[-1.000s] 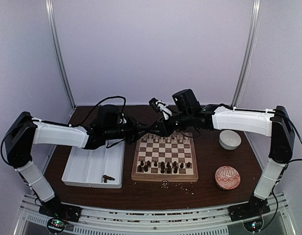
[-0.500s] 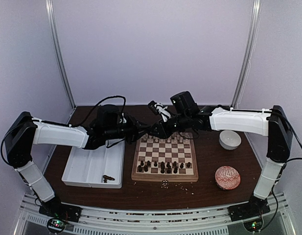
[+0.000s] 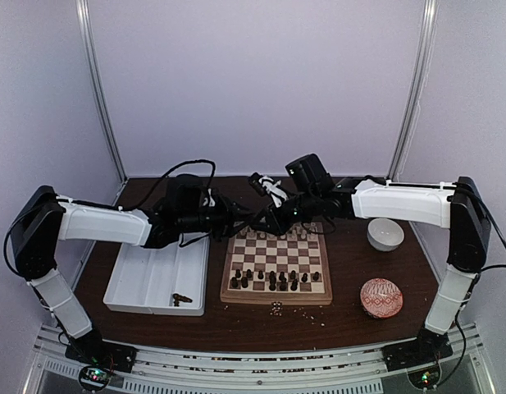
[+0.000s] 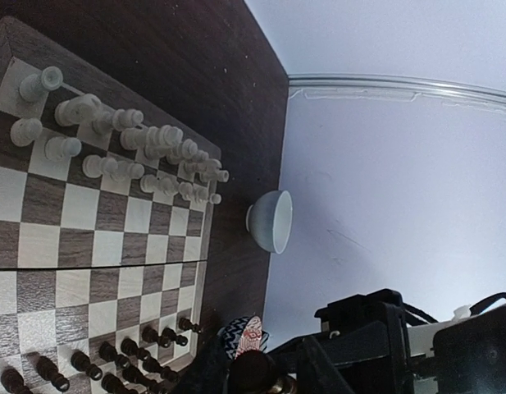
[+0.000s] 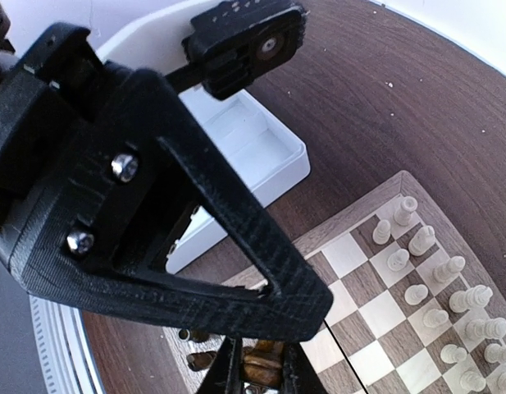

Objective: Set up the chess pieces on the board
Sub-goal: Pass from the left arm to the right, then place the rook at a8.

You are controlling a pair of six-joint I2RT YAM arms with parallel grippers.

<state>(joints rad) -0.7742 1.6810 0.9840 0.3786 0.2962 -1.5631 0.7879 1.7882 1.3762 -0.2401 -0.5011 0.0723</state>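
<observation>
Where pale lilac walls (image 3: 253, 82) back the dark worktop (image 3: 359, 271), white tray (image 3: 146, 279) sits left holding loose dark pieces (image 3: 180, 299). Grip of left tool (image 3: 243, 220) unclear. The right tool (image 5: 257, 371) is pinched narrow on a dark piece (image 5: 254, 361). Both are by the far-left corner of board (image 3: 277, 254). Far rows hold white men (image 4: 125, 119), near rows dark men (image 3: 273, 281). Bowl (image 3: 385, 234), patterned bowl (image 3: 380, 297) right.

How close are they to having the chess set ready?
Well along. Done: the white pieces line the two far rows of the board, and most dark pieces stand on the near rows. In hand: the right gripper seems to pinch one dark piece. Left: gaps in the dark rows, and two dark ones lying in the tray.
</observation>
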